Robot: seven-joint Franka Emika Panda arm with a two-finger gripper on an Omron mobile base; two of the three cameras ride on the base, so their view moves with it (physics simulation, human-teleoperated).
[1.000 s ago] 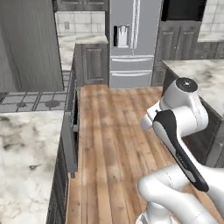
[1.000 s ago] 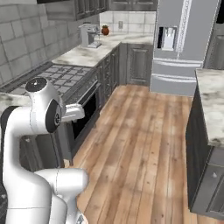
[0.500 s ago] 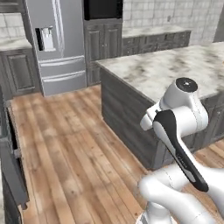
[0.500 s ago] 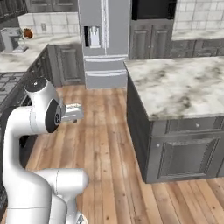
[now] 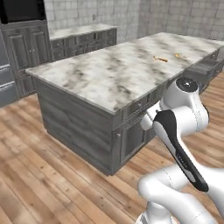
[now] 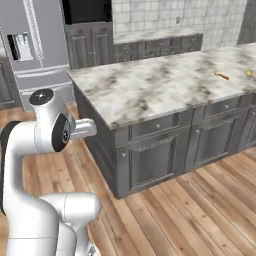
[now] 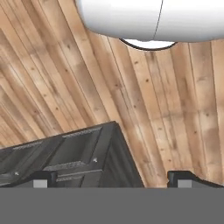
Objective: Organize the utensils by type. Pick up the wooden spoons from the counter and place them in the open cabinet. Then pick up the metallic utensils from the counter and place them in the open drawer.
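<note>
Two dark fingers (image 7: 111, 179) spread wide above plank floor (image 7: 144, 122); veined marble counter (image 5: 113, 70) beyond.

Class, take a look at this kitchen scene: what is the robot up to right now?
The robot is holding nothing. Its gripper is open and points down at the wooden floor beside the island's dark cabinet. On the far end of the marbled counter lie a thin orange utensil and another small yellowish item, both untouched. Sorting has not begun.
</note>
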